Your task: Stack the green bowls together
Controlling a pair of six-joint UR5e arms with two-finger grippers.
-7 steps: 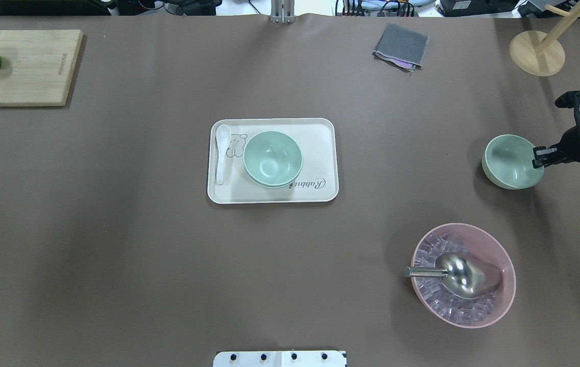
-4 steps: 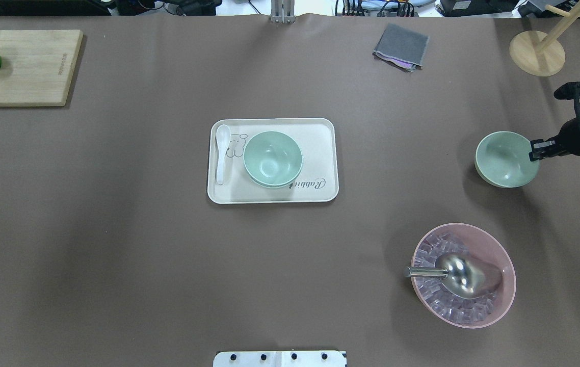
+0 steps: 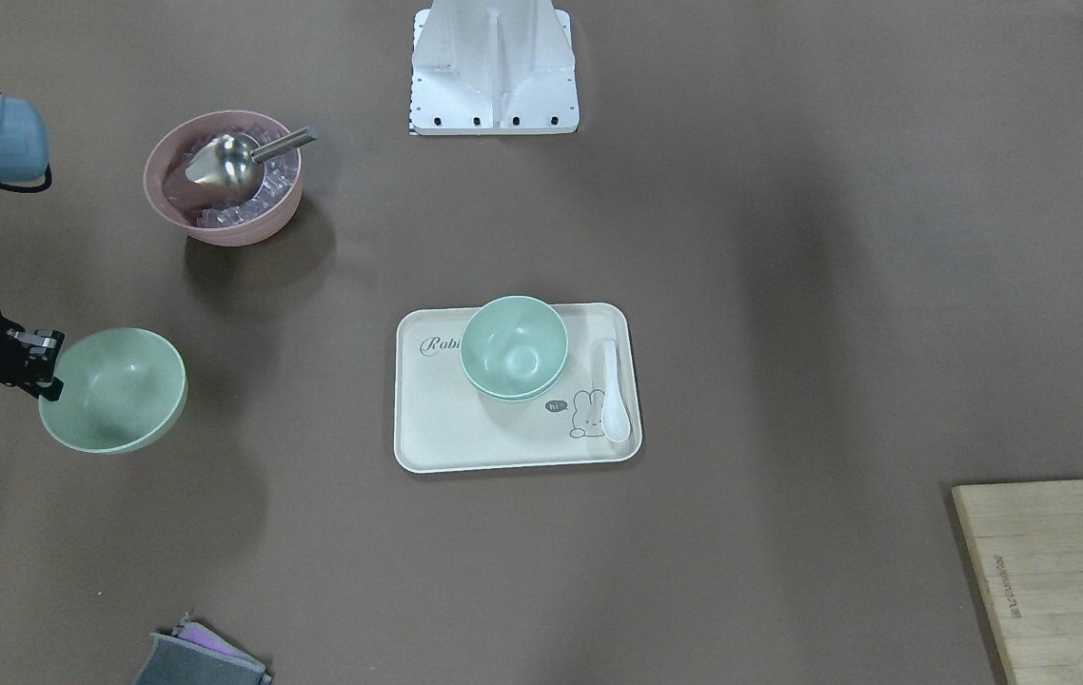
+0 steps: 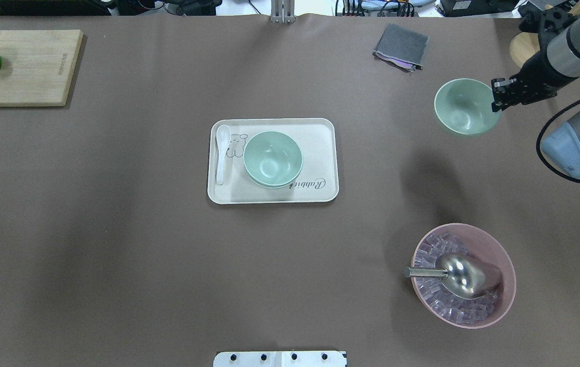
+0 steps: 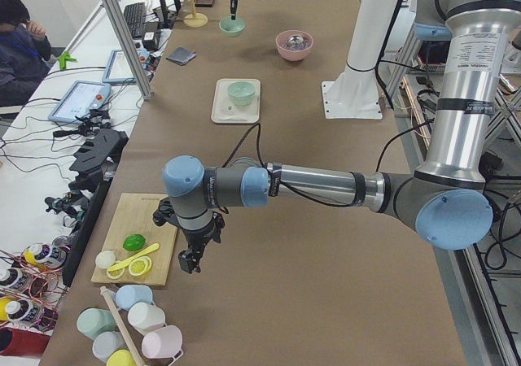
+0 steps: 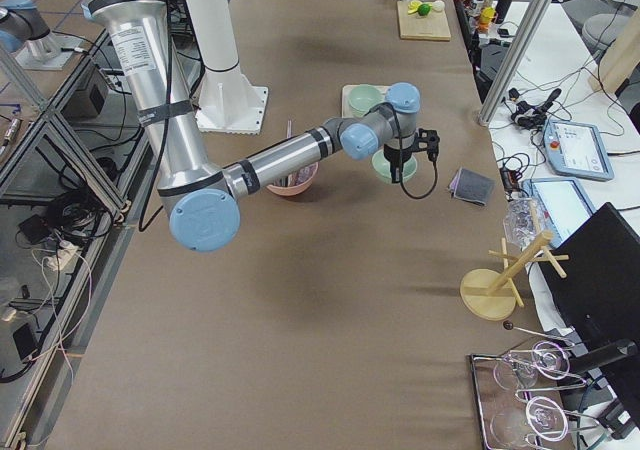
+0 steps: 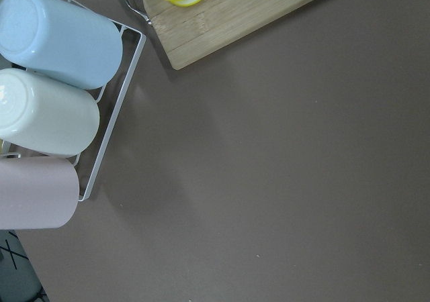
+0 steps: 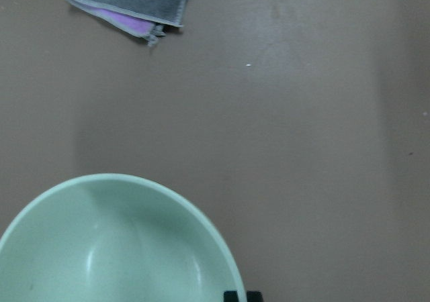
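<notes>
Two green bowls [image 4: 272, 159] sit nested on the cream tray [image 4: 320, 127] at the table's middle; they also show in the front view [image 3: 514, 347]. My right gripper [image 4: 496, 97] is shut on the rim of the third green bowl [image 4: 466, 107] and holds it in the air, upright, right of the tray. This bowl shows in the front view [image 3: 113, 390] and fills the bottom left of the right wrist view [image 8: 114, 248]. My left gripper [image 5: 191, 260] hangs near the cutting board, far from the bowls; it is open.
A pink bowl [image 4: 463, 275] with ice and a metal scoop stands at the near right. A grey cloth [image 4: 401, 47] and a wooden stand [image 4: 534, 51] lie at the far right. A white spoon [image 4: 222, 153] lies on the tray. A cutting board [image 4: 20, 66] is far left.
My right gripper has lifted the green bowl off the table and carried it away from the robot and a little toward the tray. The nested bowls on the tray have not moved.
</notes>
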